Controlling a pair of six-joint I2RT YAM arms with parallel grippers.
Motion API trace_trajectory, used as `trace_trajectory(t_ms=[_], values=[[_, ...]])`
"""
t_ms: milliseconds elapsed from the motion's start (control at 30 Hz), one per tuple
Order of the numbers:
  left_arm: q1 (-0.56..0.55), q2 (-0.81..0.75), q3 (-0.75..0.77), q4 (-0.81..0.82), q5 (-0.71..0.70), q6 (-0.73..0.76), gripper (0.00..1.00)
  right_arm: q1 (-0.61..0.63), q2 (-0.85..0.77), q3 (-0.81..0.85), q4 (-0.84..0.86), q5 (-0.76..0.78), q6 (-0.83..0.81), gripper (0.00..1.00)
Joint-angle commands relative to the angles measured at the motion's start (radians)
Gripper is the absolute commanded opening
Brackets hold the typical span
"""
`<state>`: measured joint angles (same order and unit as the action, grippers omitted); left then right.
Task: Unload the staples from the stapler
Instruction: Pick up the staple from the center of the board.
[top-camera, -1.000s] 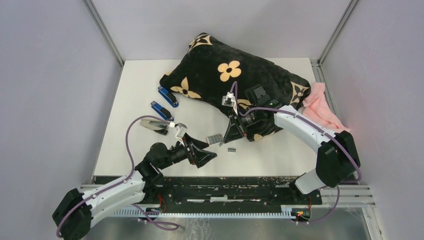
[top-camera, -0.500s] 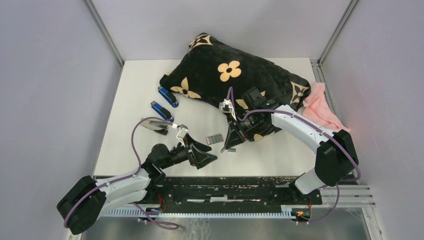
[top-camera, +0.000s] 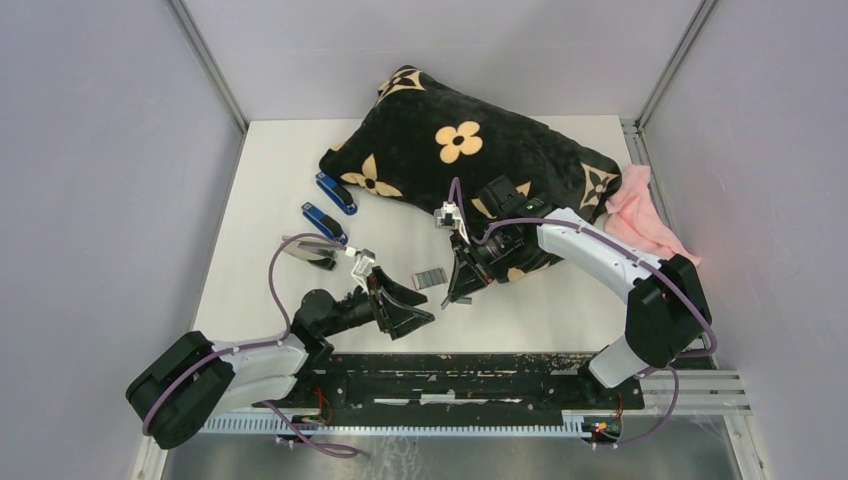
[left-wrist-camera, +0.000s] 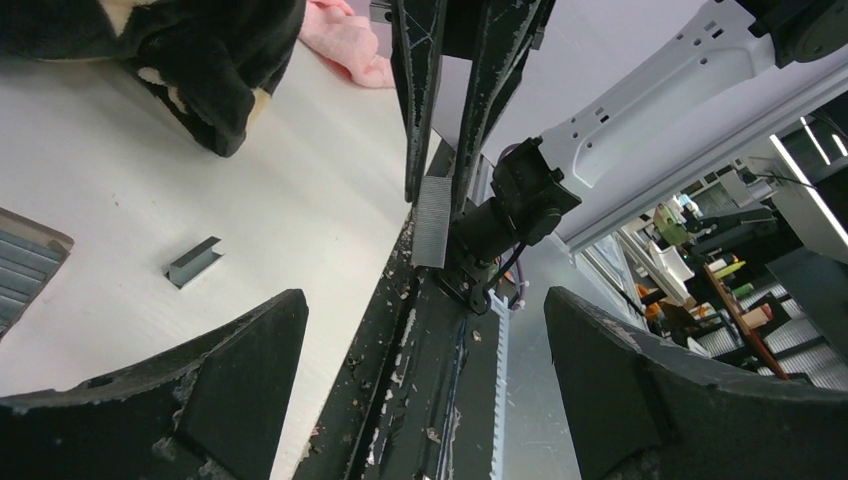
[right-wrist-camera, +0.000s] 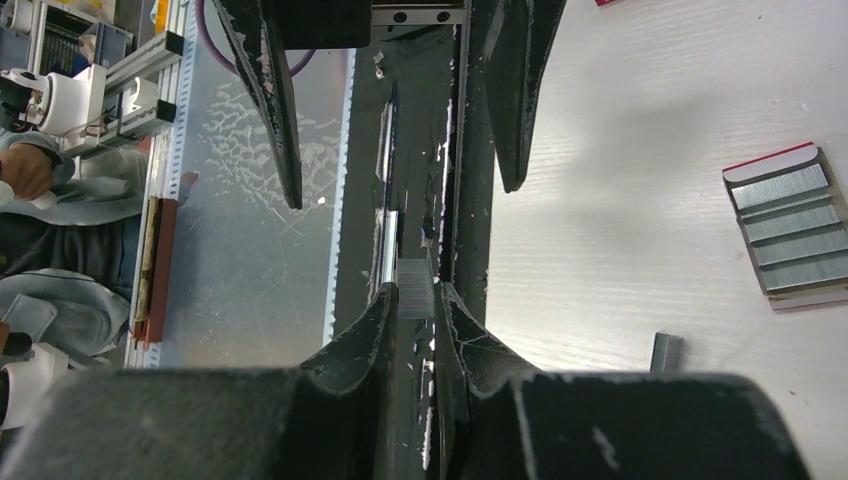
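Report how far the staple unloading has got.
Looks done: one stapler lies opened, and a loose staple strip sits on the table. In hand: the right gripper pinches a second strip; the left gripper has its jaws open. Left: set that strip down; whether the stapler is empty can't be seen.

Right gripper (top-camera: 452, 297) moved toward the near edge, carrying its pinched staple strip (right-wrist-camera: 415, 289). In the top view it partly hid the loose strip (right-wrist-camera: 665, 352). Left arm (top-camera: 180, 390) swung its elbow inward, and the left gripper (top-camera: 418, 306) nudged slightly nearer.
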<state>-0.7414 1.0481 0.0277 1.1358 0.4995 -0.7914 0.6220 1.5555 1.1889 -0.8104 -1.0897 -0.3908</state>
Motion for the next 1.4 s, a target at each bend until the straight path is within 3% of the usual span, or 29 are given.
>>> trace_trajectory(t_ms=[0, 467, 1133, 1367], values=[[0.004, -0.017, -0.008, 0.085, 0.013, -0.016, 0.95, 0.006, 0.003, 0.044, -0.006, -0.007, -0.026, 0.20], [0.004, 0.020, -0.003, 0.129, 0.018, -0.028, 0.89, 0.016, 0.007, 0.046, -0.015, -0.019, -0.026, 0.19], [-0.009, 0.406, 0.076, 0.518, 0.121, -0.162, 0.65, 0.035, 0.028, 0.048, -0.013, -0.017, -0.029, 0.20], [-0.028, 0.475, 0.100, 0.575, 0.133, -0.187, 0.55, 0.037, 0.031, 0.048, -0.011, -0.018, -0.026, 0.20]])
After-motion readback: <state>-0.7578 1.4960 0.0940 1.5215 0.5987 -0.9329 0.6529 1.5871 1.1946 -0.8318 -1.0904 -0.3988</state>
